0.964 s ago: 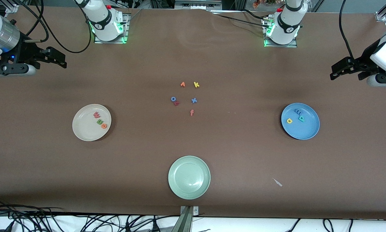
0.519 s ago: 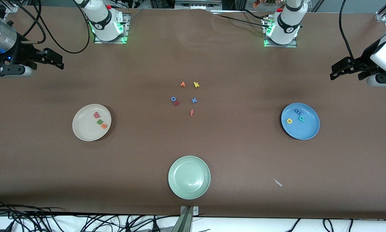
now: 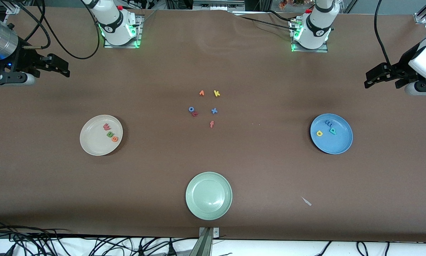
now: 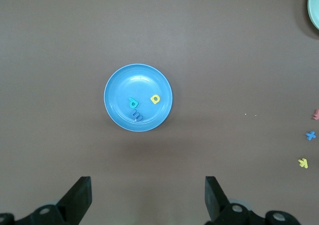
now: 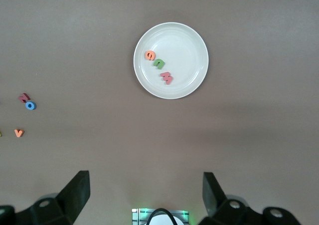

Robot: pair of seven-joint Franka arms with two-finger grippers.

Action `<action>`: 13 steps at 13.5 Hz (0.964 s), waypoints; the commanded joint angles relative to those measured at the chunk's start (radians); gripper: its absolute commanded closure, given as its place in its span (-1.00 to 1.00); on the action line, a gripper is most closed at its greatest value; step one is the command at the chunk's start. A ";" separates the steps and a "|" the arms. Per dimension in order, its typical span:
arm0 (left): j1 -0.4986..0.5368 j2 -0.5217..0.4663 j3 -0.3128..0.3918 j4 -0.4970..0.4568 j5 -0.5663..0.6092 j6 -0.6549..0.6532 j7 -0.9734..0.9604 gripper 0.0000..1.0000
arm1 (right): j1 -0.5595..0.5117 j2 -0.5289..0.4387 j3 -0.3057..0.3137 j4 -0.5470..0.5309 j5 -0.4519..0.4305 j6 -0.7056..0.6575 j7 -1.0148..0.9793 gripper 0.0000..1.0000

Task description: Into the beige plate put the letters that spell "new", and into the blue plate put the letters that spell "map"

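- Only the right arm has shifted since a second ago: its right gripper has pulled slightly farther toward the right arm's end of the bench; nothing else has moved.
- Right gripper: jaws wide, empty. Left gripper: jaws wide, empty, parked over the left arm's end.
- You have w, n and e in the beige plate.
- You have m, a and p in the blue plate.
- Looks complete to me; keep both arms high and retracted.
- Leftover letters sit mid-bench, well apart from both plates; pale green plate sits nearest the camera. Plenty of room.
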 commanded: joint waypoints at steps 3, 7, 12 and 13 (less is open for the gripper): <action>-0.004 0.007 -0.002 0.025 0.027 -0.019 -0.003 -1.00 | 0.010 0.014 -0.009 0.026 -0.043 0.013 0.010 -1.00; -0.004 0.007 -0.002 0.025 0.027 -0.019 -0.003 -1.00 | 0.010 0.022 -0.009 0.027 -0.040 0.033 0.010 -1.00; -0.004 0.007 -0.002 0.025 0.027 -0.019 -0.002 -1.00 | 0.005 0.025 -0.011 0.027 -0.032 0.056 0.002 -1.00; -0.004 0.007 -0.002 0.025 0.027 -0.019 -0.002 -1.00 | 0.005 0.030 -0.011 0.029 -0.030 0.058 0.002 -1.00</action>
